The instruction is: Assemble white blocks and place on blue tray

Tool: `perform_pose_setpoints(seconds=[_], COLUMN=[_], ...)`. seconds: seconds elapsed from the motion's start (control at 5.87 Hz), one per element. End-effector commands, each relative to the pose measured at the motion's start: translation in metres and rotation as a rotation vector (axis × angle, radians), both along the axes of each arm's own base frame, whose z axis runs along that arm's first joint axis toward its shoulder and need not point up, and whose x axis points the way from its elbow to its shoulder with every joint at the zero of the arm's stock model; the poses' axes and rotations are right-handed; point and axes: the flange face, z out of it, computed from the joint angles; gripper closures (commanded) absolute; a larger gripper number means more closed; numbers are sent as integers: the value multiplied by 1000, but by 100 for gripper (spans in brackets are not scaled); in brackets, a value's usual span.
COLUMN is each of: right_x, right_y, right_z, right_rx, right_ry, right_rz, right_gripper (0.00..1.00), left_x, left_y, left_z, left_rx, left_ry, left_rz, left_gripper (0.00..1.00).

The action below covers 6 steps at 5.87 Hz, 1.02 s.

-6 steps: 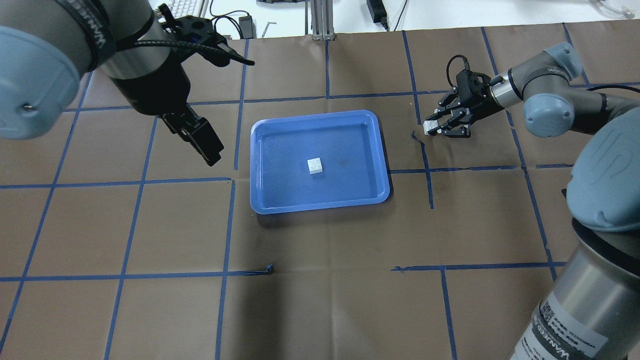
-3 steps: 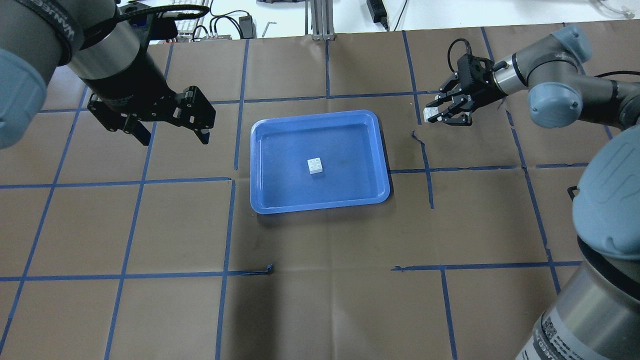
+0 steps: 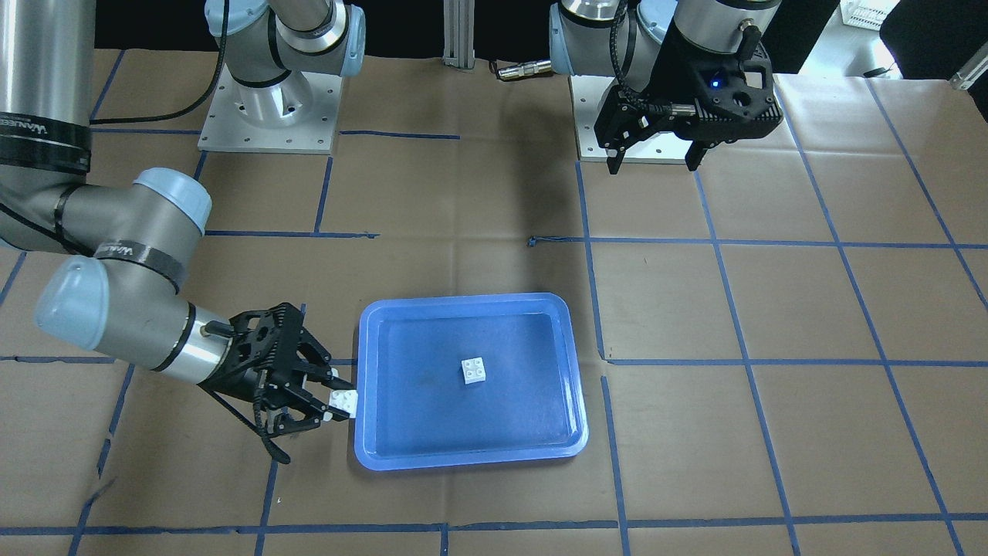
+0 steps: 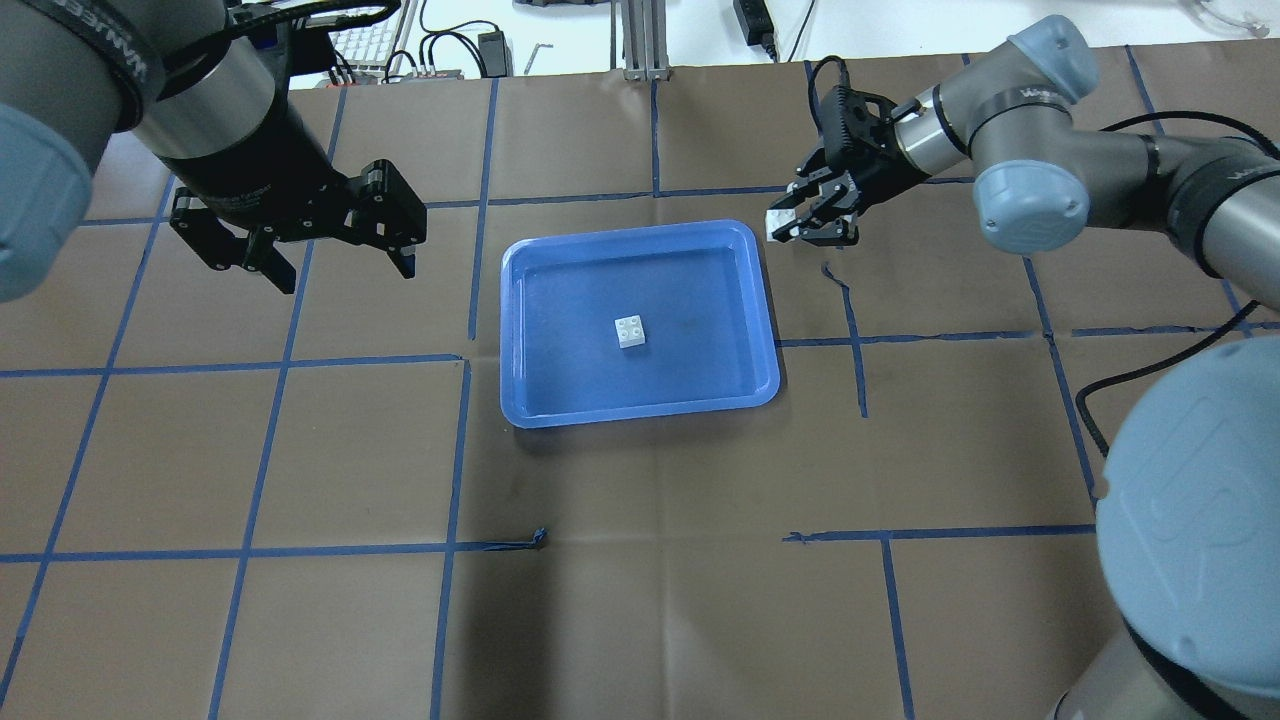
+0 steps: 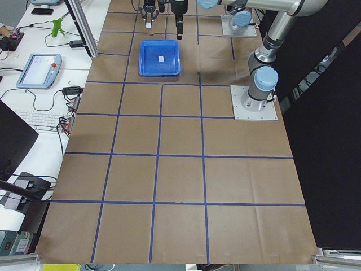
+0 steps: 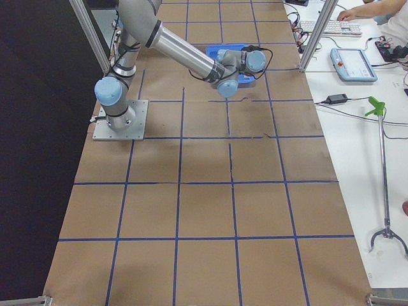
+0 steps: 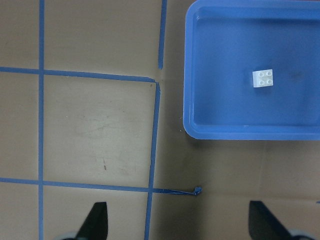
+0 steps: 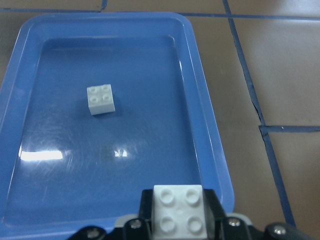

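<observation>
Front-facing, right fingers (image 3: 315, 419): closed on a small white square plastic brick (image 3: 343, 402), held just at a short edge of the large blue rectangular plastic tray (image 3: 509, 421).
Front-facing, second white four-stud brick (image 3: 474, 371): lies studs up near the tray's middle.
Front-facing, left fingers (image 3: 614, 154): spread apart and empty, pointing down above the brown paper worktop (image 3: 772, 309), well apart from the tray.
Overhead: the held brick sits beside the tray's far right corner. The left fingers are wide open, to the left of the tray.
Right wrist: the held brick is studs up between the fingers, at the tray's near rim. The other brick rests on the tray floor beyond.
Left wrist: the two finger ends are far apart with nothing between them. The tray and loose brick are at upper right.
Side views: the tray is small at the far end, and the finger state cannot be told.
</observation>
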Motion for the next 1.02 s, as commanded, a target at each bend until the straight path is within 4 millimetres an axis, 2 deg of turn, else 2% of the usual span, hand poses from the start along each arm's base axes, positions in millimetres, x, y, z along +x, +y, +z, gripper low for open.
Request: perform_pose_setpoints(seconds=[0.0,0.17,0.34,0.51,0.85], right_x=[67,91,98,97,110], right_y=[17,31,39,48,63], right_z=[0,-27,-55,-71,-86], right_rx=[26,18,12,20,45], right_ry=[-16,-28,-38,-35,-20], right_rz=[-54,-76,-122,-122,-92], right_gripper=[79,79,78,78,77], left_x=[0,0,0,0,0], left_y=[0,1,3,4,4], left_z=[1,2,4,5,5], left_rx=[-6,-6,-9,-8,-9], left_ry=[1,1,0,-2,0], left_rz=[1,-1,-1,-1,-1], left_gripper=[1,1,1,1,1])
